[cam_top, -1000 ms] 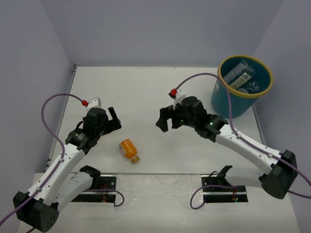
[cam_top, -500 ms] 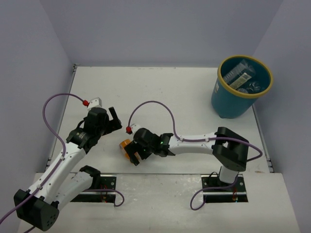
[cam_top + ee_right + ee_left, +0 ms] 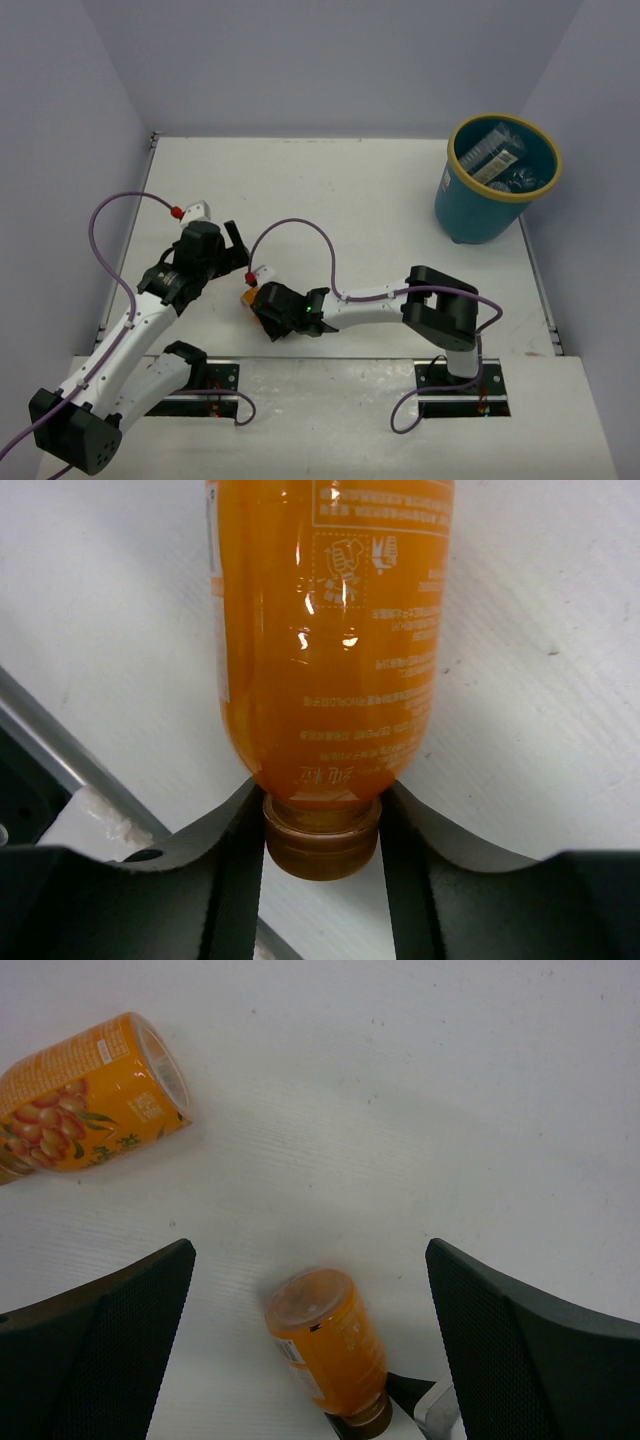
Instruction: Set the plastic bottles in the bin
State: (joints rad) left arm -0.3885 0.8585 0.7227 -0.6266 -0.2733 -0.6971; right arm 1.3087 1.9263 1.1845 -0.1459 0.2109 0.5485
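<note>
An orange plastic bottle [image 3: 330, 630] lies on its side on the white table. My right gripper [image 3: 322, 802] is shut on its brown cap [image 3: 322, 838], one finger at each side of the neck. From above, the right gripper [image 3: 268, 318] reaches a little left of the table's middle near the front edge, and only the bottle's base [image 3: 250, 297] shows. My left gripper [image 3: 310, 1252] is open well above the table, behind and left of that same bottle [image 3: 328, 1348], not touching it. A second orange bottle [image 3: 85, 1095] with a fruit label lies farther off. The teal bin [image 3: 480, 215] stands at the far right with several bottles [image 3: 495, 150] inside.
The right arm [image 3: 380, 297] stretches low across the front of the table from its base [image 3: 455, 375]. The left gripper [image 3: 238, 248] hovers close beside the right one. Grey walls enclose the table on three sides.
The right arm swung from the table's middle down to the front left and its open jaws closed on the orange bottle's cap. The left arm stayed still and open.
</note>
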